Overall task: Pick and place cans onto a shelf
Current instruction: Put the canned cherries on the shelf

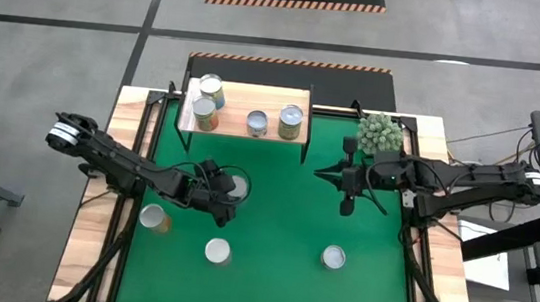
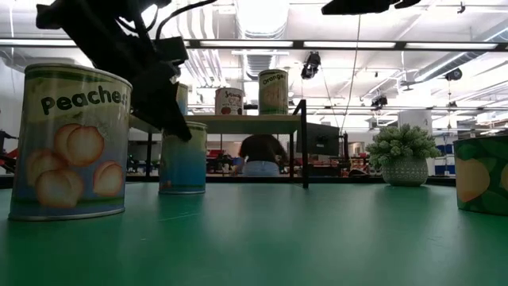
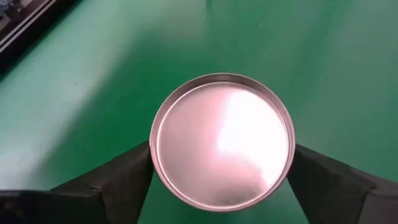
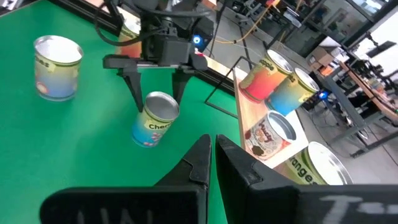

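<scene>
A blue-labelled can (image 3: 222, 142) stands upright on the green mat (image 1: 284, 213), also seen in the high view (image 1: 235, 185) and the low view (image 2: 182, 159). My left gripper (image 1: 227, 191) is over it, pointing down, open, one finger on each side of its silvery top. My right gripper (image 1: 320, 172) is shut and empty, held above the mat right of centre. The light-wood shelf (image 1: 245, 103) at the far edge carries several cans, among them an orange-labelled one (image 1: 291, 122). Three more cans (image 1: 153, 218), (image 1: 217, 252), (image 1: 333, 258) stand on the near mat. My left gripper comes at the can from above, its fingers (image 3: 134, 177) on opposite sides of the can's top rim (image 3: 155, 155). I cannot tell whether they touch it. The can stands upright with its base on the mat.
A fuzzy pale-green ball plant (image 1: 380, 133) sits at the far right of the mat, close to my right arm. Wooden strips (image 1: 102, 214) border the mat. A person (image 2: 258, 155) shows in the room beyond the shelf.
</scene>
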